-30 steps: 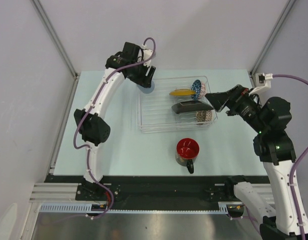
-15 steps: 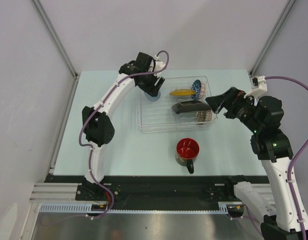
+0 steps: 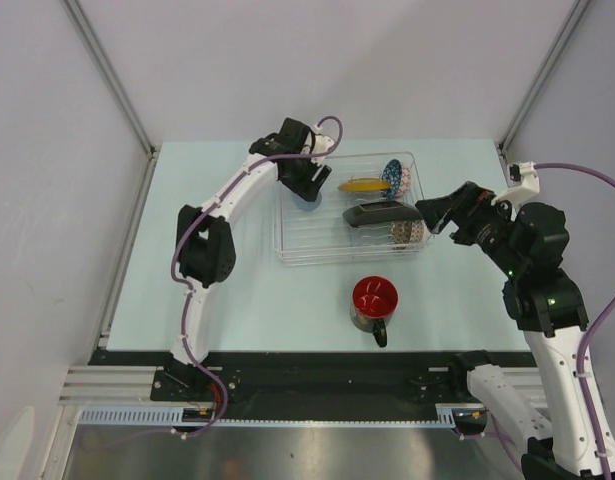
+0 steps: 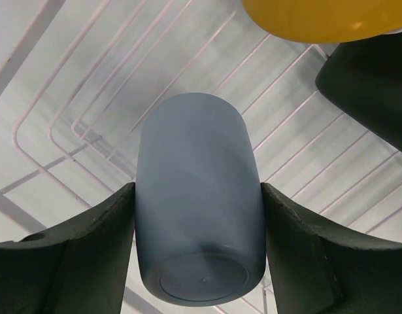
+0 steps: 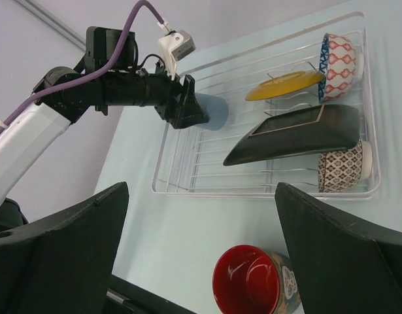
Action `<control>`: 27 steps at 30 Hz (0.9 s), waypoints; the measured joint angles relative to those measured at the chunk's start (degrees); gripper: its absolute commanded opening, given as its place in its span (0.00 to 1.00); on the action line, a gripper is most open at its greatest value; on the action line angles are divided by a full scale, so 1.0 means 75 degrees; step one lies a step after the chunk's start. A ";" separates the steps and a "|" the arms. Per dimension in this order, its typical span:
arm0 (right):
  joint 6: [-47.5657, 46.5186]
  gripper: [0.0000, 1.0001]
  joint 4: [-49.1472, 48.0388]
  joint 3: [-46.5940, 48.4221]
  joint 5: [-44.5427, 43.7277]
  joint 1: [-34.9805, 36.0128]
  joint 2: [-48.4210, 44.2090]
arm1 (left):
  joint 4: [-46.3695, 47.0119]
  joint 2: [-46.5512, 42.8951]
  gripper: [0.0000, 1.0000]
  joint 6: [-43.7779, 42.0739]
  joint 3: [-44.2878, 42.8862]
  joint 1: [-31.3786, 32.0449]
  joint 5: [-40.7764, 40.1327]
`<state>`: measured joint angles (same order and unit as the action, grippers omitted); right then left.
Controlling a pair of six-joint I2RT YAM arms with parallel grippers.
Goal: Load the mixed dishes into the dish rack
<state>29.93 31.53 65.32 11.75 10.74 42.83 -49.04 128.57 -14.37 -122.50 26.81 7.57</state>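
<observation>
**Dish rack loading: items and their positions**

Item 1. Left gripper [image 4: 198,219]: its fingers are pinched on either side of a light blue plastic cup [image 4: 194,157]. The cup's flat base faces the wrist camera and its mouth points away. The cup hangs over the wire ribs at the far left corner of the rack. Whether it touches them cannot be told.

Item 2. Clear rectangular plastic dish rack with ribbed slots [image 3: 305,238]: it stands on the pale blue-green tabletop [image 3: 227,285]. Its left half holds no dishes.

Item 3. Small round yellow plate [image 5: 282,86]: it stands on edge in the rack's far right part, just left of item 4.

Item 4. Blue-white patterned bowl [image 5: 338,57]: it lies on its side in the far right corner of the rack.

Item 5. Black rectangular plate [image 5: 299,134]: it is tilted on edge across the right half of the rack, between the two bowls.

Item 6. Speckled beige bowl [image 5: 343,167]: it lies on its side in the near right corner of the rack.

Item 7. Dark mug with red lining [image 3: 374,300]: it stands upright on the tabletop outside the rack, near the rack's front edge.

Item 8. Right gripper [image 3: 428,216]: its fingers are spread wide and hold nothing. It is raised just off the right end of the rack.
</observation>
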 measured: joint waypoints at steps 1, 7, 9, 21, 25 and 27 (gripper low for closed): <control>0.0000 1.00 0.0006 -0.0012 -0.0015 0.0003 0.0000 | 0.0052 0.0023 0.00 -0.0032 0.0038 0.0000 -0.0017; 0.0023 1.00 0.0023 -0.0096 -0.0050 0.0003 0.0003 | 0.0309 0.0117 0.00 -0.0248 0.0565 0.0000 -0.0286; 0.0044 1.00 0.0041 -0.0111 -0.0047 0.0003 0.0003 | 0.0347 0.0117 0.00 -0.0309 0.0583 -0.0006 -0.0358; 0.0195 1.00 -0.0009 -0.0274 0.0050 0.0015 -0.0006 | 0.0376 0.0192 1.00 -0.0554 0.0519 -0.0012 -0.0472; 0.0207 1.00 -0.0070 -0.0370 0.0184 0.0050 -0.0009 | 0.0481 0.0192 1.00 -0.0562 0.0533 -0.0012 -0.0586; 0.0210 1.00 -0.0082 -0.0411 0.0259 0.0061 -0.0006 | 0.0527 0.0192 1.00 -0.0562 0.0533 -0.0012 -0.0609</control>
<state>31.51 30.92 62.24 13.69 11.20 42.78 -45.08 130.02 -18.59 -118.50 26.72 3.01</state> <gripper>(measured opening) 0.994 0.995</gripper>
